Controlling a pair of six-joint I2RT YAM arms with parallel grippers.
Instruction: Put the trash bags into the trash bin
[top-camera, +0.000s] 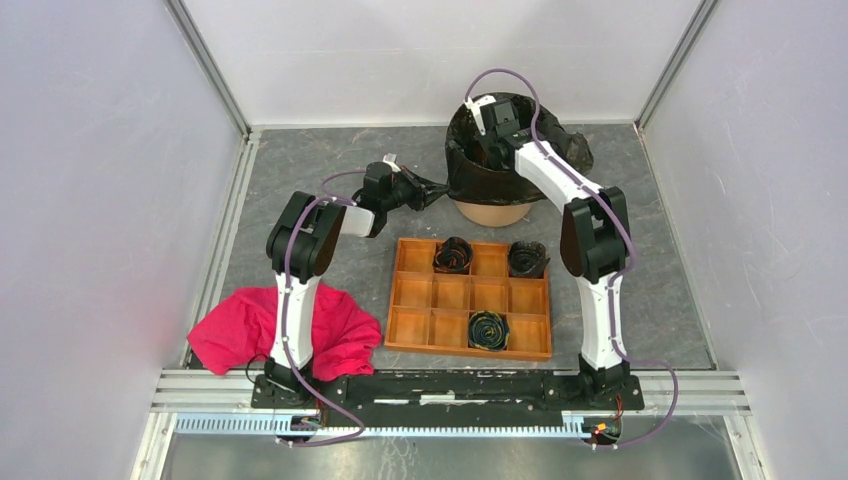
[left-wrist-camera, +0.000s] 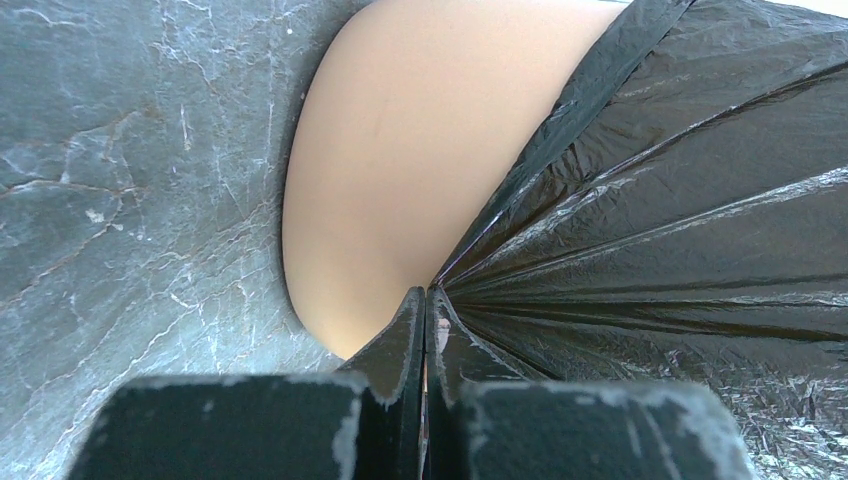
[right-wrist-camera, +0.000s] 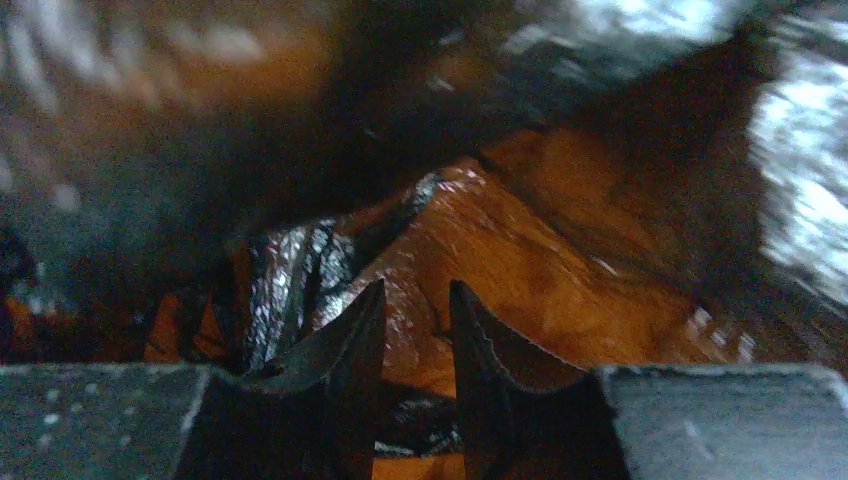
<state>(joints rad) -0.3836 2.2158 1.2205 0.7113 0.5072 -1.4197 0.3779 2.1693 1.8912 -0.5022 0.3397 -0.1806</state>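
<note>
1. Black film of the trash bags (top-camera: 465, 172) is draped over the rim of the trash bin (top-camera: 492, 212), which stands at the far middle of the tabletop (top-camera: 300, 170). Part of it sits inside, a skirt hangs down the outside, and a lump bulges past the rim on the far right.
2. My left tool (top-camera: 438, 188) is clamped on a corner of that film, just beside the bin's left wall. In its wrist view the left tool (left-wrist-camera: 427, 300) gathers the pleats to a point. They fan away up and to the right across the trash bags (left-wrist-camera: 680, 200), with the bare side of the trash bin (left-wrist-camera: 400, 150) close behind.
3. The stretched film's long axis therefore runs from the left tool toward the rim, with the bin to that tool's right.
4. My right tool (top-camera: 497, 150) reaches down into the bin's mouth. Its wrist view is blurred, but the right tool (right-wrist-camera: 417, 300) shows a narrow gap between the jaws with nothing visibly caught in it. Crumpled film (right-wrist-camera: 300, 270) and orange wall (right-wrist-camera: 520, 260) lie just ahead.
5. I judge the right arm nearer the bulk, so the coming move depends on the right tool working the film inside the bin.
</note>
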